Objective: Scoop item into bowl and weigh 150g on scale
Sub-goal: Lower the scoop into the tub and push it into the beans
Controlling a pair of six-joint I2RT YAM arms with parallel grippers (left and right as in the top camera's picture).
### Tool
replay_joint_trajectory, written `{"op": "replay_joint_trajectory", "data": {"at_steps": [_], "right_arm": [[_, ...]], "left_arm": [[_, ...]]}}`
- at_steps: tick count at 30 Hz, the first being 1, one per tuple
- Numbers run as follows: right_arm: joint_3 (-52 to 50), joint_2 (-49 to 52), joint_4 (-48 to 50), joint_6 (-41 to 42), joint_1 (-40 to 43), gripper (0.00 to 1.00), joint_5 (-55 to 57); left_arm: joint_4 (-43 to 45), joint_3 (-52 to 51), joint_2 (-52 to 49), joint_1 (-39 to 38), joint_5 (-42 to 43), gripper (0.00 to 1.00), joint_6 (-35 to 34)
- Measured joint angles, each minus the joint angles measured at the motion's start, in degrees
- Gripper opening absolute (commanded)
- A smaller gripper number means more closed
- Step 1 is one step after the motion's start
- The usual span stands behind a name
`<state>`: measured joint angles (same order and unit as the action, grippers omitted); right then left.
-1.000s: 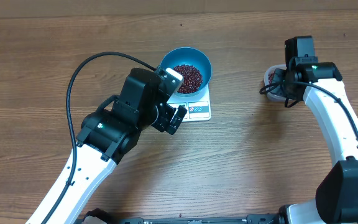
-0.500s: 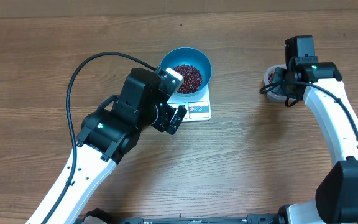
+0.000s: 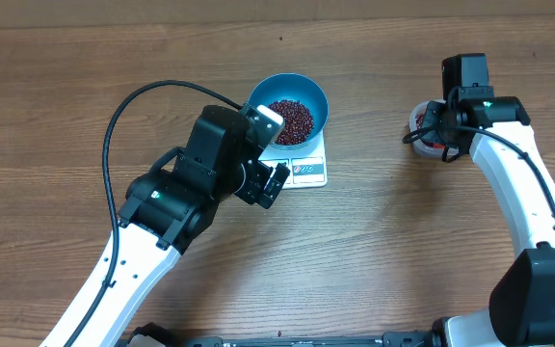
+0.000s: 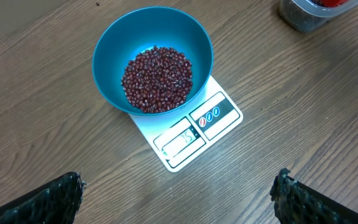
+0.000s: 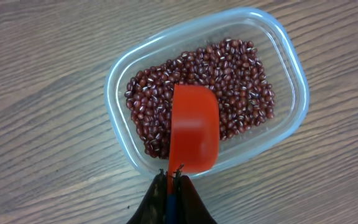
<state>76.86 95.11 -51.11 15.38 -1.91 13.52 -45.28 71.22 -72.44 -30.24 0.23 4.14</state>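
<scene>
One bowl (image 4: 160,28), one scale (image 4: 166,158), one clear tub (image 5: 295,81), one red scoop (image 5: 194,134). Two bean heaps: bowl heap (image 4: 157,79), tub heap (image 5: 241,74). Two arms: left arm (image 3: 162,202), right arm (image 3: 518,183). Two grippers: left gripper (image 4: 179,199), right gripper (image 5: 171,186). On the scale, one display (image 4: 180,142) and three oval marks (image 4: 209,116). Two cables (image 3: 114,125), one table (image 3: 66,77).

Blue bowl (image 4: 153,59) of beans (image 4: 157,79) atop white scale (image 4: 194,134)

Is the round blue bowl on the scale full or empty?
Partly full: red-brown beans cover the blue bowl floor; upper walls bare.
</scene>
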Motion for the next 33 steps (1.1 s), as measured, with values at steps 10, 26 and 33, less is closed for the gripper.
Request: {"op": "replay_joint_trajectory", "data": {"at_steps": [10, 26, 33], "right_arm": [[0.0, 0.0, 0.9, 0.0, 0.0, 0.07, 0.2], [0.0, 0.0, 2.8, 0.0, 0.0, 0.09, 0.9], [0.0, 0.0, 4.0, 0.0, 0.0, 0.09, 0.9]], "left_arm": [[0.0, 0.0, 0.0, 0.0, 0.0, 1.0, 0.0], [0.0, 0.0, 0.0, 0.0, 0.0, 1.0, 0.0], [0.0, 0.0, 0.0, 0.0, 0.0, 0.99, 0.0]]}}
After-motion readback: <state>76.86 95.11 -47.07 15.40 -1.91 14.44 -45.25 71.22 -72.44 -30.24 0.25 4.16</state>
